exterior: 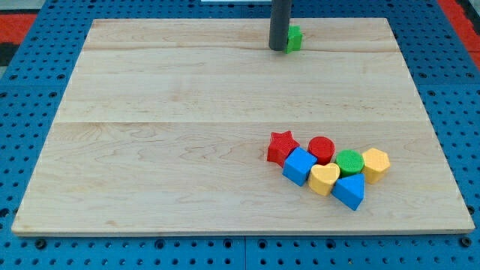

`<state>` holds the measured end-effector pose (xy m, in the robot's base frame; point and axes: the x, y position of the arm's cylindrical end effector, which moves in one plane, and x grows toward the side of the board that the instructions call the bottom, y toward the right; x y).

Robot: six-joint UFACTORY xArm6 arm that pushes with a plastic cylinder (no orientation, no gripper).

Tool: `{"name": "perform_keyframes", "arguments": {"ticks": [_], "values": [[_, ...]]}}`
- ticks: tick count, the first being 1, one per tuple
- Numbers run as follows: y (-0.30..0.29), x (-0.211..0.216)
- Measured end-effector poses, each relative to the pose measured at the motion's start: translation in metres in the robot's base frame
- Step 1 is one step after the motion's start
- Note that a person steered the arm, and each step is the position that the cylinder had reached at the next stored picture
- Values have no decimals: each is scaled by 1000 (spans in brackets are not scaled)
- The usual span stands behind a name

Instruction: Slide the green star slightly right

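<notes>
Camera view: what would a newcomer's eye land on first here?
First the tight cluster at the view's lower right: red star, blue cube, red cylinder, green cylinder, yellow hexagon, yellow heart, blue triangle. Then, near the top edge, my tip sits against the left side of the green star, partly hiding it.

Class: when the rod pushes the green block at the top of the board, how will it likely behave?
The green block looks rigid and flat-based, so it should slide, not roll. The board seems smooth. My tip sits at its left, and an off-centre push may turn it.

Pale matt wooden board (187, 112), blue perforated base (450, 75), matt plastic-looking blocks (330, 169)
</notes>
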<state>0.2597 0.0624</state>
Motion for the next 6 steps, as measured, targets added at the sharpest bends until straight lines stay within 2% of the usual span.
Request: {"name": "perform_keyframes", "arguments": {"ticks": [1,2,4,5,6], "values": [[-37,-18],[-45,-32],[11,-11],[35,-24],[6,-8]]}}
